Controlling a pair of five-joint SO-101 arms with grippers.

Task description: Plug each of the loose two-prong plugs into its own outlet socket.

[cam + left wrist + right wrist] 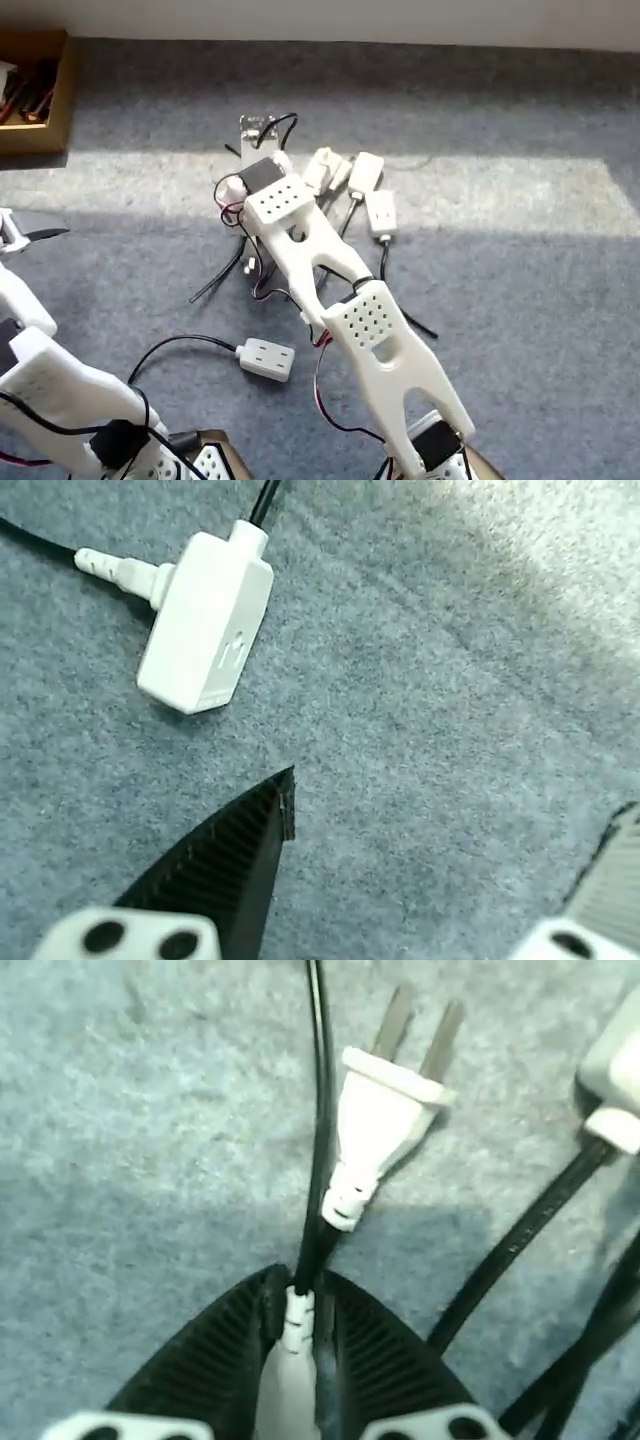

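Plug (pixel 385 1110): white, flat body tapering to a ribbed collar, two bare metal prongs side by side. It lay flat on the grey carpet (pixel 130 1110) just beyond the right end effector (pixel 300 1285), prongs pointing away from it. Cord (pixel 318 1110): black and thin, it ran alongside the plug, touched its collar and passed down between the fingers. Right end effector: black ribbed fingers (pixel 225 1345) were drawn almost together, pinching the cord and a white ribbed sleeve. Further black cables (pixel 520 1235) lay beside it on the carpet. Left end effector (pixel 460 795): spread wide, nothing held, poised over bare carpet. Socket block (pixel 205 620): white, rectangular, rounded edges, with a white ribbed collar at one end. It lay near the left end effector, apart from its fingers. Socket (pixel 266 359): white, slots facing up, with a looping black lead. It lay on the carpet between the two arms. White pieces (pixel 365 172): four were clustered near the right arm's far end, and I could not tell whether they were sockets or plugs. Cardboard box (pixel 35 90): stood at the far left corner.
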